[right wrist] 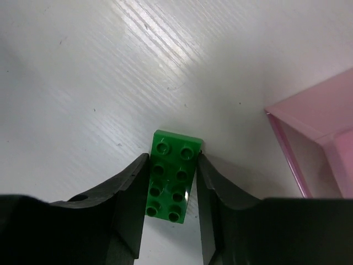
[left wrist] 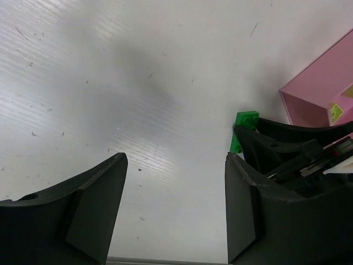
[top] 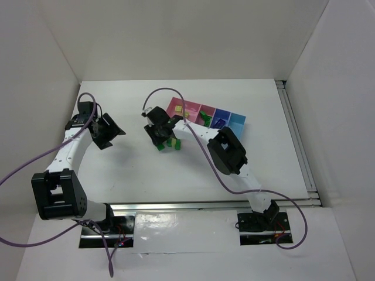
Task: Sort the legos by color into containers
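A dark green eight-stud lego [right wrist: 172, 179] lies flat on the white table. My right gripper [right wrist: 172, 165] is shut on it, one finger pressed against each long side. In the top view that gripper [top: 159, 136] is left of the row of containers, with the green lego [top: 159, 147] at its tips and a second green lego [top: 174, 143] beside it. The containers are pink [top: 188, 106], magenta [top: 208, 109], blue [top: 224, 113] and light blue [top: 237, 124]. My left gripper [top: 112, 133] is open and empty over bare table, well to the left. It sees the green lego [left wrist: 242, 132].
A lime-yellow piece [top: 180, 109] lies in the pink bin and green pieces [top: 205, 117] in the magenta one. The pink bin's corner [right wrist: 317, 124] is close to the right of my right fingers. White walls enclose the table on three sides.
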`<move>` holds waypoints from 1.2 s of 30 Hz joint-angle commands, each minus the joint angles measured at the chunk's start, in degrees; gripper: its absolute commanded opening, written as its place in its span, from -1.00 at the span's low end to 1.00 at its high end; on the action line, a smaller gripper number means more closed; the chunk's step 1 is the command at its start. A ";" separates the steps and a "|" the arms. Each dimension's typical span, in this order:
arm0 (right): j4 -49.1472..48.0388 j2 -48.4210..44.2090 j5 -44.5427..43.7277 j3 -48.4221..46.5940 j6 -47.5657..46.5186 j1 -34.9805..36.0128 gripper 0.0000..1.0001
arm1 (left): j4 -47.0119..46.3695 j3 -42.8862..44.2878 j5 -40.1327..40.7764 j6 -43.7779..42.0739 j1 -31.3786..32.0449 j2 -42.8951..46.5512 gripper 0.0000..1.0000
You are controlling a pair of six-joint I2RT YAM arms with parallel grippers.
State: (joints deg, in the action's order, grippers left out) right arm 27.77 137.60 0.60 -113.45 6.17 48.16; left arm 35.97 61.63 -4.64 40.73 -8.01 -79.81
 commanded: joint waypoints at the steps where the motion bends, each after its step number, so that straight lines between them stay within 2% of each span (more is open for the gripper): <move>1: 0.71 -2.25 -2.62 2.35 -0.55 1.50 -0.31 | -0.28 -0.19 -1.86 -0.30 -0.34 0.62 0.49; 2: 1.40 -2.86 -3.49 2.35 -0.03 2.02 -0.46 | -0.28 -0.19 -2.47 -0.30 -0.34 0.10 0.49; 5: 0.89 -4.96 -2.98 2.35 -0.02 2.02 -0.64 | -0.90 -0.72 -3.00 -0.30 -0.34 0.09 0.49; 8: -2.44 -10.14 -2.45 4.63 1.03 2.02 -0.64 | -0.90 -0.72 -3.52 -0.30 -0.34 0.09 0.49; 11: -5.52 -16.73 -1.83 8.48 3.30 0.62 -0.64 | -3.17 -0.72 -7.46 -2.49 -0.34 0.09 0.53; 14: -8.07 -22.63 -4.81 12.01 5.86 -2.27 -0.64 | -3.89 1.12 -10.64 -6.71 1.32 -1.91 0.56; 17: -10.10 -27.36 -6.49 17.28 9.02 -5.96 -0.64 | -3.27 2.97 -10.13 -8.56 5.10 -4.03 0.59; 22: -7.92 -30.11 -11.84 22.48 12.27 -12.28 -0.64 | -3.27 4.90 -10.12 -9.79 10.73 -7.63 0.64; 29: -7.20 -29.86 -11.50 25.91 16.06 -20.03 -0.64 | -1.43 9.38 -10.04 -11.55 19.17 -15.45 0.76; 32: -5.71 -27.74 -10.97 23.54 16.59 -21.44 -0.45 | -0.90 10.62 -9.51 -10.94 21.01 -16.61 0.76; 33: -5.71 -27.22 -10.97 23.54 16.59 -21.44 -0.33 | -0.90 10.62 -9.51 -10.94 21.02 -17.21 0.76; 36: -5.71 -25.72 -9.13 21.70 15.89 -21.97 0.29 | -0.90 11.15 -9.51 -10.94 21.55 -17.22 0.76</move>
State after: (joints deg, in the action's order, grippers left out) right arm 21.71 110.69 -9.54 -88.44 21.61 25.98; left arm 34.20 70.26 -14.24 30.35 13.50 -96.97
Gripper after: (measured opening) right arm 0.579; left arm 0.882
